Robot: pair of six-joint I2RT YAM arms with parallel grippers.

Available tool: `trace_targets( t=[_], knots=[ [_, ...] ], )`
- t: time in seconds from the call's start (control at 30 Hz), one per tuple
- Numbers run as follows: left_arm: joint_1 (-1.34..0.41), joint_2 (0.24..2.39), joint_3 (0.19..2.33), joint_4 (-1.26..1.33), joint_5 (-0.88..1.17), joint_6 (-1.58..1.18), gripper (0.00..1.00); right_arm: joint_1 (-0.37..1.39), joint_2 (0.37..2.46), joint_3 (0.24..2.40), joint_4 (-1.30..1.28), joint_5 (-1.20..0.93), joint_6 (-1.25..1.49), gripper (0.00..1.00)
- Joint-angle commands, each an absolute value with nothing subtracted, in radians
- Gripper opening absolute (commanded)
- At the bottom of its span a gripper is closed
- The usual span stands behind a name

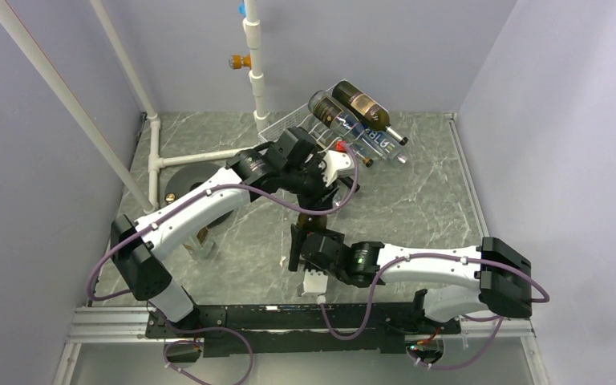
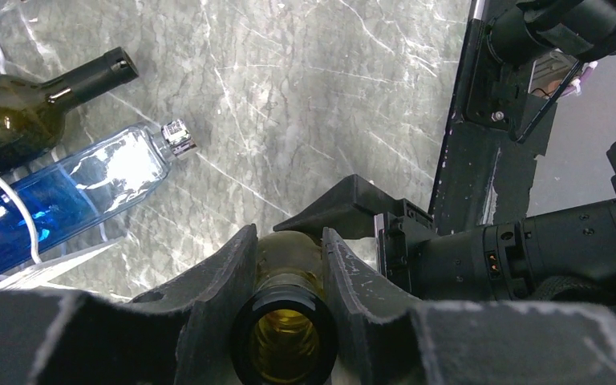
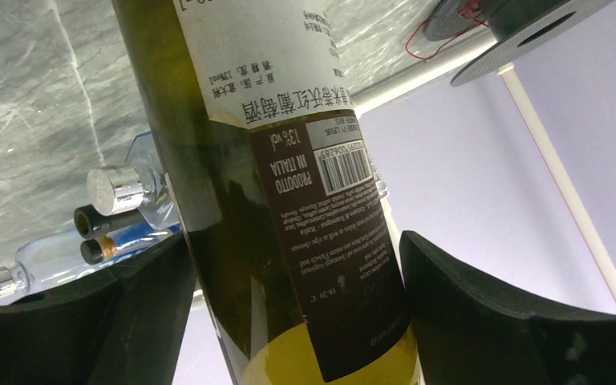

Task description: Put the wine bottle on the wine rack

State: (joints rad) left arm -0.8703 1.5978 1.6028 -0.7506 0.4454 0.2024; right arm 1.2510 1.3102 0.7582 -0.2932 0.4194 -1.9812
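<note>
Nearest the arm bases, the right gripper stands spread around the body of the wine bottle. One pad lies close against the glass on each side. Farther in, at mid-table, the left gripper is clamped on the bottle's neck just below the mouth, one finger on each side. The bottle is off the wine rack, on its near side. At the far end of the marbled table, the rack carries a dark green bottle and a clear blue bottle. A black spool lies at far left.
</note>
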Motion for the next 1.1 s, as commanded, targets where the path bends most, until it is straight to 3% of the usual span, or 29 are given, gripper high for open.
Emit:
trace_targets(
  t=[0.0,0.1,0.13,0.23,0.33,0.37,0.4,0.43,0.77,1.07],
  knots=[
    [-0.918,1.57,1.615,-0.819,0.555,0.153,0.0,1.244,1.323,0.789,-0.25,0.453,-1.989,0.74],
    [-0.92,1.567,1.625,-0.827,0.536,0.149,0.0,1.244,1.32,0.788,-0.232,0.459,-1.999,0.47],
    [-0.921,1.564,1.627,-0.828,0.526,0.147,0.04,1.244,1.32,0.786,-0.225,0.464,-2.003,0.38],
    [-0.921,1.553,1.625,-0.821,0.494,0.141,0.33,1.246,1.311,0.778,-0.199,0.47,-2.009,0.02],
    [-0.921,1.532,1.612,-0.806,0.468,0.141,0.57,1.247,1.3,0.772,-0.173,0.467,-1.997,0.0],
    [-0.921,1.525,1.608,-0.804,0.458,0.143,0.71,1.247,1.297,0.767,-0.16,0.467,-1.993,0.0],
    [-0.921,1.522,1.606,-0.803,0.447,0.144,0.93,1.247,1.294,0.764,-0.156,0.47,-1.987,0.0],
    [-0.921,1.517,1.603,-0.8,0.44,0.144,0.99,1.247,1.289,0.759,-0.148,0.472,-1.985,0.0],
    [-0.912,1.424,1.58,-0.767,0.285,0.144,1.0,1.246,1.289,0.723,-0.098,0.513,-1.857,0.0],
    [-0.905,1.073,1.302,-0.394,-0.245,0.139,1.0,1.247,1.333,0.732,-0.073,0.606,-1.587,0.0]
  ],
)
